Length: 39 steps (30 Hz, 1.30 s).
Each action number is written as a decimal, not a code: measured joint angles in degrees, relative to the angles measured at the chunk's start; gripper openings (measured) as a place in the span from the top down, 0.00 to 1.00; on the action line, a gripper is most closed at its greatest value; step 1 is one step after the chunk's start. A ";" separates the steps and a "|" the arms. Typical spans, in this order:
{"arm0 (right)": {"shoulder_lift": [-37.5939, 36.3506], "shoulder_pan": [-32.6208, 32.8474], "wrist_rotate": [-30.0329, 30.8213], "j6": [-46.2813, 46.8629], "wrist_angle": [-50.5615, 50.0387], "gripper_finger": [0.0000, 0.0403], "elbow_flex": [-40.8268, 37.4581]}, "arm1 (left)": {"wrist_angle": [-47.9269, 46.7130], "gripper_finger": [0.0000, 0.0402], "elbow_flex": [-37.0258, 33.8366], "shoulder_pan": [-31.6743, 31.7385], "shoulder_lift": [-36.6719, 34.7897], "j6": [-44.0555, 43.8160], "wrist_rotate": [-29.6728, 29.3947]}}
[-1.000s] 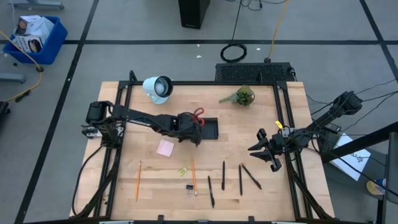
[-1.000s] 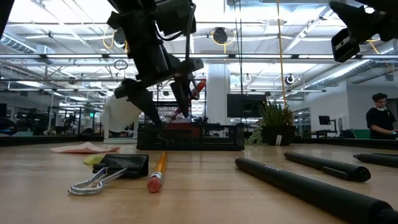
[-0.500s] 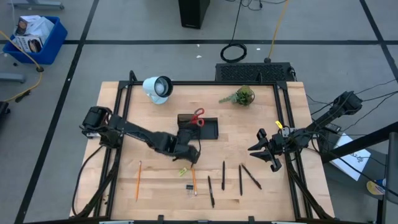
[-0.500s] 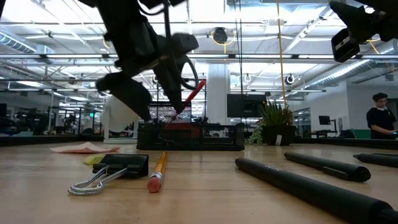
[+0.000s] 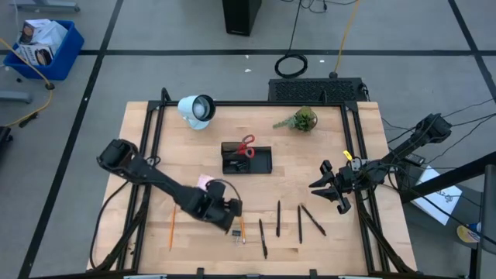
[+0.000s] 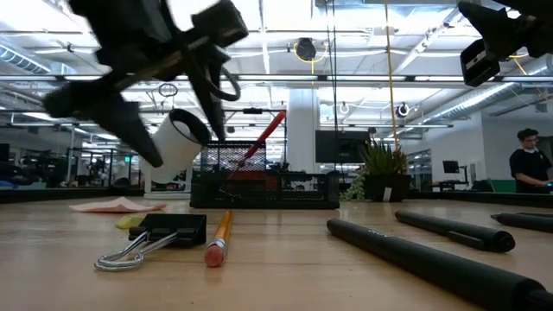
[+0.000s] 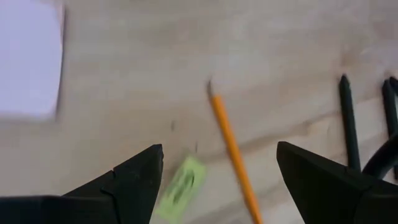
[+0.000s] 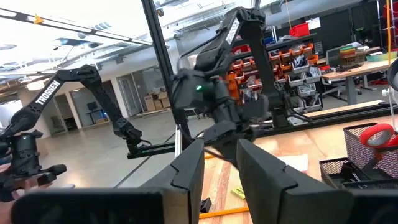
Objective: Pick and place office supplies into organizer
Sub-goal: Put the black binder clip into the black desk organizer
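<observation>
The scissors [image 5: 246, 146] already stand in the organizer [image 5: 246, 159], well behind the left claw [image 5: 226, 215], which hovers empty, fingers apart, over a pencil [image 7: 234, 152] and yellow piece [image 7: 181, 188]. Likely step: reaching for another item. Next: descend, straddle the pencil, then close. The right claw [image 5: 332, 188] waits at the bench edge, partly closed on nothing.

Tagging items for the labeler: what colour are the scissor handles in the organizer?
Red. The scissors stand in the black organizer; clearest in the high view.
</observation>
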 joint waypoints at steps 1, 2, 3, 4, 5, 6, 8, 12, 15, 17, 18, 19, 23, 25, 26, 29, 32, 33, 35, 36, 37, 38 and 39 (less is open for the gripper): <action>0.01 0.02 0.02 -0.01 0.00 0.78 0.00 | -0.01 0.21 0.00 -0.82 0.08 -1.84 -0.09; 0.01 0.01 0.00 0.00 0.00 0.78 -0.01 | 0.09 0.21 0.00 -1.60 0.09 -3.49 -0.14; -0.01 0.00 0.01 0.00 0.00 0.78 -0.01 | 0.50 0.21 0.13 -2.22 0.38 -3.93 -0.22; 0.01 0.01 0.00 -0.01 -0.01 0.78 -0.01 | 0.39 0.21 1.02 -2.59 1.13 -3.87 -0.22; 0.00 0.01 0.01 -0.01 -0.01 0.78 -0.01 | 0.01 0.21 2.01 -2.96 1.92 -3.87 -0.13; 0.01 0.02 0.00 -0.01 -0.02 0.78 -0.01 | -1.52 0.21 3.46 -3.37 2.89 -3.90 0.01; -0.01 0.01 0.00 -0.01 -0.01 0.78 0.00 | -6.00 0.21 8.29 -3.72 5.29 -3.85 0.54; -0.03 0.02 0.02 -0.02 0.18 0.78 -0.02 | -18.26 0.21 20.97 -4.52 11.88 -5.36 1.38; 0.01 0.01 0.00 -0.01 0.37 0.78 -0.01 | -25.82 0.21 29.24 -5.21 16.75 -7.80 2.43; 0.01 0.02 0.00 0.00 0.39 0.78 0.00 | -27.55 0.21 33.17 -5.64 19.10 -8.93 3.34; 0.01 0.01 0.00 0.00 0.37 0.78 -0.01 | -28.02 0.21 34.53 -5.94 20.20 -9.35 3.75; 0.01 0.02 0.00 0.00 0.39 0.78 -0.01 | -28.18 0.21 35.61 -6.06 21.23 -9.48 4.62; 0.01 0.02 0.00 -0.02 0.41 0.78 -0.02 | -29.07 0.21 37.22 -6.47 23.11 -10.11 6.95; 0.01 0.02 0.00 0.00 0.39 0.78 0.00 | -29.04 0.21 37.37 -6.65 22.92 -11.63 7.53; 0.01 0.02 0.00 -0.01 0.39 0.78 -0.02 | -28.93 0.21 37.40 -6.63 22.92 -11.84 7.78; 0.01 0.00 0.01 -0.01 0.39 0.78 -0.01 | -28.57 0.21 37.38 -6.69 22.94 -11.16 8.68; 0.01 0.01 0.00 0.00 0.39 0.78 0.00 | -28.14 0.21 37.42 -6.69 23.70 -10.38 10.20; 0.01 0.02 0.00 0.00 0.41 0.78 0.00 | -28.21 0.21 37.36 -6.69 24.07 -11.05 10.82; 0.01 0.02 0.00 -0.01 0.37 0.78 -0.01 | -28.31 0.21 37.27 -6.67 24.87 -11.14 11.98; 0.01 0.01 0.00 -0.01 0.36 0.78 0.00 | -28.28 0.21 37.27 -6.65 24.89 -11.13 12.37; 0.01 0.02 0.00 -0.01 0.35 0.78 0.00 | -28.30 0.21 37.27 -6.65 24.89 -11.08 12.39; 0.00 0.01 0.01 0.00 0.35 0.78 0.00 | -28.33 0.21 37.27 -6.65 24.89 -10.95 12.34; -0.03 0.01 0.00 0.00 0.29 0.78 -0.01 | -28.33 0.21 37.29 -6.65 24.89 -10.96 12.20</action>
